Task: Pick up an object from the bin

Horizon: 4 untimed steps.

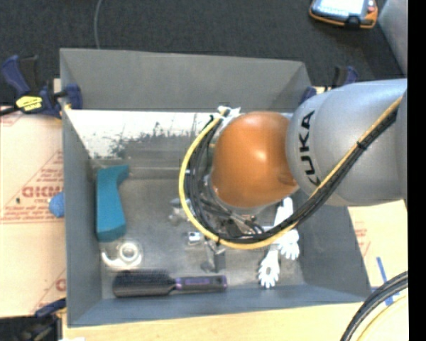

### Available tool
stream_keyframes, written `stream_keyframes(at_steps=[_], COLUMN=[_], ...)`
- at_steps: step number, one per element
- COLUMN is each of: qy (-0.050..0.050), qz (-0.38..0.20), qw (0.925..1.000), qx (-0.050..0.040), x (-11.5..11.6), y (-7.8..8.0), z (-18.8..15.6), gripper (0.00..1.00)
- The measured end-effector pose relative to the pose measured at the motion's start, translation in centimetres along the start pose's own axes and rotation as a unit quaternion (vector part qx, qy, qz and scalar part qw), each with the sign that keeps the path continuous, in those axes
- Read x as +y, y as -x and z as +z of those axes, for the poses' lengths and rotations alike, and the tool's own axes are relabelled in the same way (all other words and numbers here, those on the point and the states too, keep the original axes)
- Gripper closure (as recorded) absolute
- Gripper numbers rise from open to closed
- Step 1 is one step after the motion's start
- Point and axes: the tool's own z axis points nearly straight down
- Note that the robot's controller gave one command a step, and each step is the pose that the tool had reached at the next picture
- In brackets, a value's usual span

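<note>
Four loose things lie on the floor of the grey bin (pixel 78 190); at the left of the frame a teal block (pixel 110 201) with a stepped top lies lengthwise, close to the left wall; just below it, at the lower left, sits a small white ring (pixel 128 253); along the bottom wall lies a dark brush (pixel 145 284), its bristled head to the left and its purple handle (pixel 199 283) pointing right. In the middle of the frame the end effector (pixel 212 260) hangs low over the bin floor, its tip just above the end of the purple handle and near it; whether it touches the brush cannot be told, nor whether it is released or clenched; nothing shows as grasped. Above it bulges the orange cover (pixel 248 158), with a yellow cable (pixel 188 162) looped round its left side. At the lower right, beside the end effector, lie white hand-shaped pieces (pixel 278 258), partly under the cable; the grey arm (pixel 348 148) fills the right of the frame.
</note>
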Motion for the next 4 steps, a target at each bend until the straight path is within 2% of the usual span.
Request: stream_keyframes(at_steps=[1, 2, 3, 4], qy=[-0.001, -0.002, -0.001, -0.002], qz=[0.043, 0.005, 0.041, 0.021], qw=[0.9991, 1.0, 0.9991, 0.9998], qx=[-0.0002, -0.007, 0.0035, -0.0083], x=[6.9, 7.5, 7.0, 5.0], y=[1.6, 5.5, 2.6, 5.9], z=[9.0, 3.1, 5.9, -2.5], gripper=[0.0, 0.0, 0.0, 0.0])
